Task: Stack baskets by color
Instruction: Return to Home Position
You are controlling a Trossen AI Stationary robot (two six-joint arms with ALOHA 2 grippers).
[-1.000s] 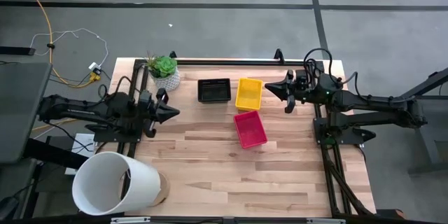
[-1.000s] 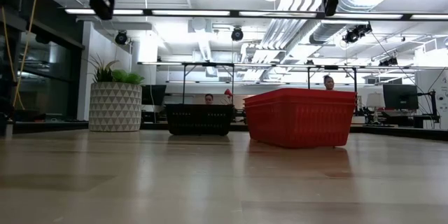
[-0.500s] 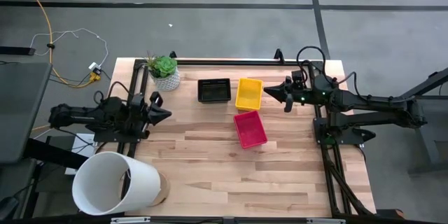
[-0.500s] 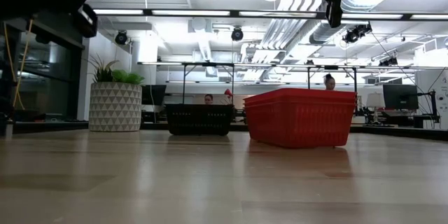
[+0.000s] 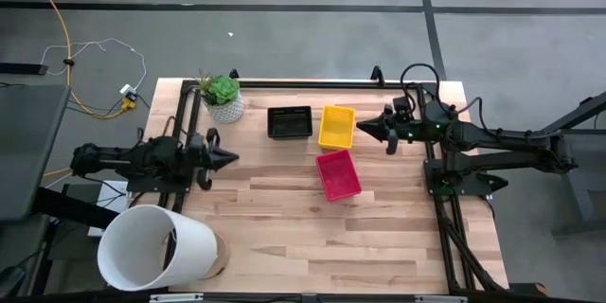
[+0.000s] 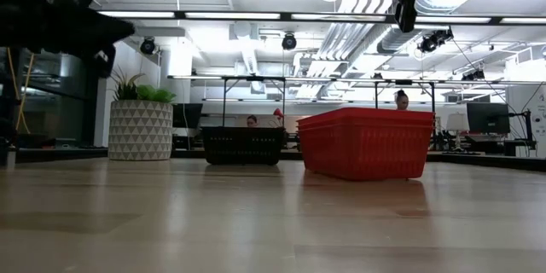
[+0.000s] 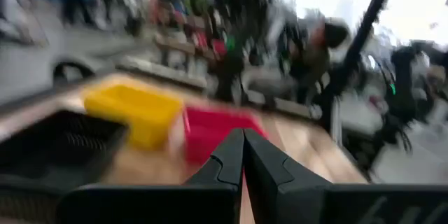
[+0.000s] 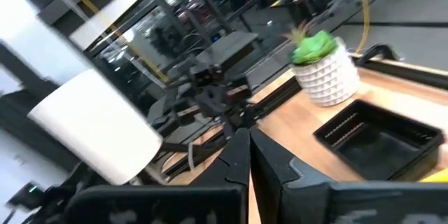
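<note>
The pile of shallow black plastic mesh baskets (image 5: 290,122) sits toward the back edge of the wooden counter (image 5: 379,237). The pile of yellow plastic mesh baskets (image 5: 336,127) is just beside it. The pile of pinkish-red plastic mesh baskets (image 5: 338,174) is nearer the middle, right by the yellow one's near end, and I can't tell if they touch.

From above I only count one footprint per colour, and the low view shows doubled rims on the red one. So I reckon each is a nested stack and the sorting's done.

These look feather-light and a bit bendy, thin walls full of holes. They're not fragile, but they'd skid easily on the wood. If I had to grab one again I'd pinch a short wall at the rim and lift slowly, since nested ones may cling together.

The left claw (image 5: 231,157) is clenched on nothing, over the counter's left side, well apart from the baskets. The right claw (image 5: 367,129) is pinched closed and empty too, just beside the yellow pile, not touching as far as I can see.

There's also a small green plant in a white faceted pot (image 5: 222,95) near the black pile, and a big white cylinder (image 5: 156,246) at the near-left corner.
</note>
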